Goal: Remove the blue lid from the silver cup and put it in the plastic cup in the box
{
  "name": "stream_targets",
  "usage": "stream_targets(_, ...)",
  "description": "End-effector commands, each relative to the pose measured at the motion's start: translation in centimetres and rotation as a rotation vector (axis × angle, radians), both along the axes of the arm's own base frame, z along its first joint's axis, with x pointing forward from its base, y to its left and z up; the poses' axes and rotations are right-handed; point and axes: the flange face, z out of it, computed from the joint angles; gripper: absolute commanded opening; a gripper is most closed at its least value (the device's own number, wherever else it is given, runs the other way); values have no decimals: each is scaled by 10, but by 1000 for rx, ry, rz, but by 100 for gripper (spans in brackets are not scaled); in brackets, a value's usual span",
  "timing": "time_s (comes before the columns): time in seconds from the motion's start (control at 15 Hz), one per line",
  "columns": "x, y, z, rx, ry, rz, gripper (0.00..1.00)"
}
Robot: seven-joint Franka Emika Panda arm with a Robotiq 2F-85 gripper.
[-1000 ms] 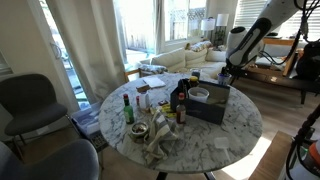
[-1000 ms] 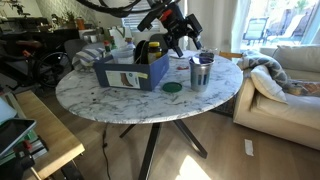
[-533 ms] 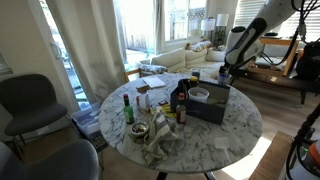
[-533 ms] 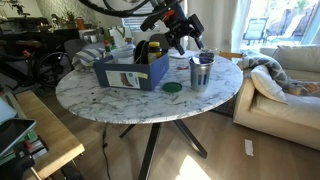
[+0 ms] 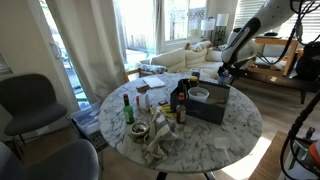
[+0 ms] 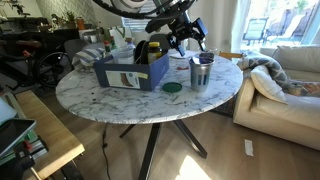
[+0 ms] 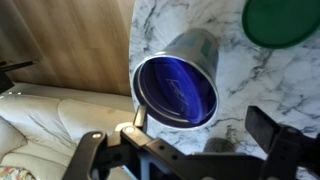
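In the wrist view the blue lid [image 7: 177, 90] sits in the mouth of the silver cup [image 7: 195, 48], which stands on the marble table. My gripper [image 7: 200, 125] is open and empty; its two fingers are spread just beside the cup's rim and touch nothing. In an exterior view the gripper [image 6: 188, 38] hovers above the silver cup [image 6: 201, 72], right of the dark blue-grey box [image 6: 130, 72]. In an exterior view the pale plastic cup [image 5: 199, 96] stands inside the box [image 5: 214, 108], with the gripper [image 5: 224, 72] behind it.
A green round lid [image 6: 172, 87] lies on the table between box and silver cup; it also shows in the wrist view [image 7: 285, 22]. Dark bottles [image 5: 180, 100], a green bottle [image 5: 127, 108] and a crumpled cloth [image 5: 160, 140] crowd the table. A sofa [image 6: 285, 75] stands beyond the table's edge.
The gripper has shifted slightly above the silver cup and the arm has changed its pose a little. The jaws stay open and the lid stays on the cup.
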Motion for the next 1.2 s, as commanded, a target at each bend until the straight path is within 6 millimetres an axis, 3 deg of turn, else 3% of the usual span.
stream_targets(0.0, 1, 3, 0, 8, 6, 23, 100)
stream_targets(0.13, 2, 5, 0, 23, 7, 49, 100)
stream_targets(0.2, 2, 4, 0, 31, 0, 50, 94)
stream_targets(0.33, -1, 0, 1, 52, -20, 35, 70)
stream_targets(0.53, -5, -10, 0, 73, -39, 12, 62)
stream_targets(1.13, -9, -20, -8, 118, -77, -26, 58)
